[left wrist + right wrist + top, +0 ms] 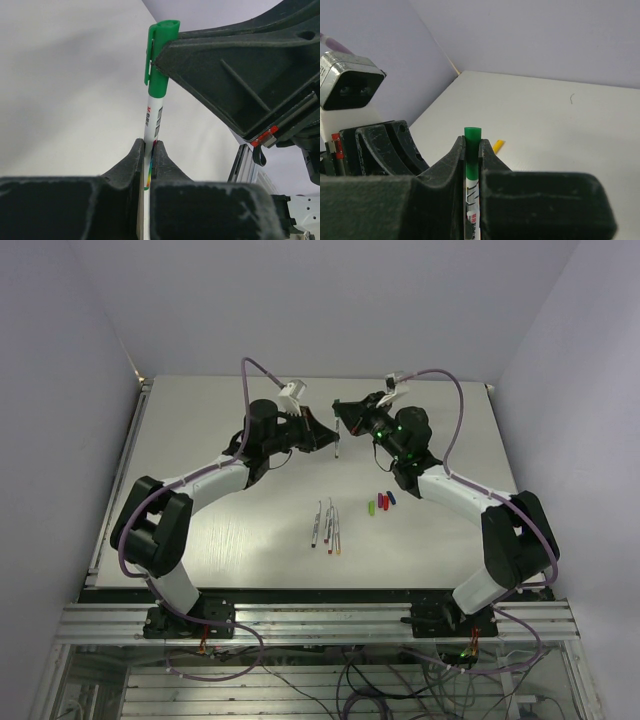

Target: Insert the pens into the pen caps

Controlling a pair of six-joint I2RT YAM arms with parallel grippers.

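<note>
White table (180,420), capped pen (156,107), print (152,118) illegible

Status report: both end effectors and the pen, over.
Left end effector shut on pen. Right end effector shut on green cap. Cap on pen. No obstruction seen.

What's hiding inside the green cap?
The white pen goes up into the green cap. Its tip is covered by the cap, so the tip's colour cannot be seen.

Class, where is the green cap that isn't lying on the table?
Left wrist view: the green cap sits atop the pen barrel, pinched by the right gripper, above the left gripper clamping that barrel.
</note>
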